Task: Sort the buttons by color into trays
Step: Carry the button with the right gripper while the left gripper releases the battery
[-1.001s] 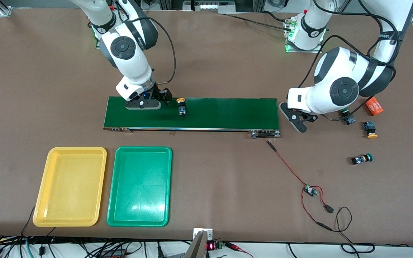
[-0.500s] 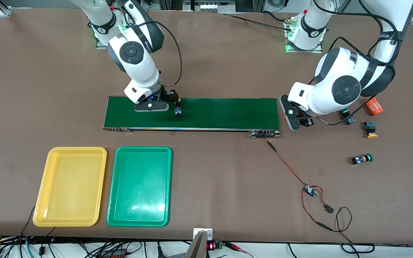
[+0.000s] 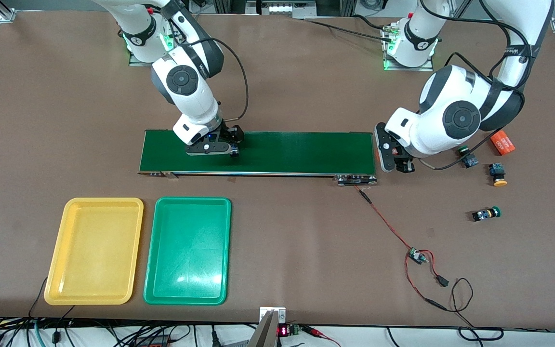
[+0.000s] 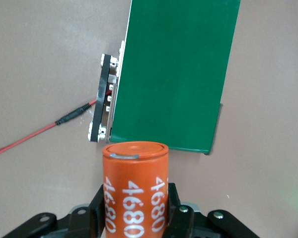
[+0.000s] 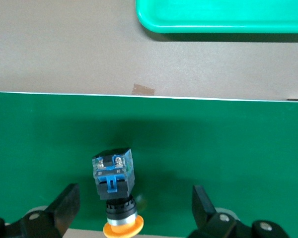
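We see the right gripper [image 3: 224, 149] low over the belt [image 3: 282, 152], with its fingers [image 5: 64, 203] spread wide on both sides of a yellow button [image 5: 114, 188] that lies on the belt and is not yet gripped. We think the wide opening is there so that the fingers can go down around the body and close on it. The button lies on its side, its cap toward the wrist, so a grip across the blue body looks possible.

The left gripper [image 3: 395, 161] hangs by the belt's end toward the left arm's side. Its fingers [image 4: 176, 218] are partly closed around an orange cylinder [image 4: 135, 191] marked "4680", which lies level in them. This is not a button; we guess it is being brought to the belt.

Three more buttons rest on the table [image 3: 306, 231] near the left arm: a green one [image 3: 468, 157], a yellow one [image 3: 496, 174] and a second green one [image 3: 485, 213] nearer the front camera. A second cylinder [image 3: 503, 142] lies beside them. The yellow tray [image 3: 135, 250] and the green tray [image 3: 227, 250] have no button in them.

Compared with one second ago, the right gripper has moved along the belt and now covers the button in the front view. The left gripper has turned in place by the belt's end.
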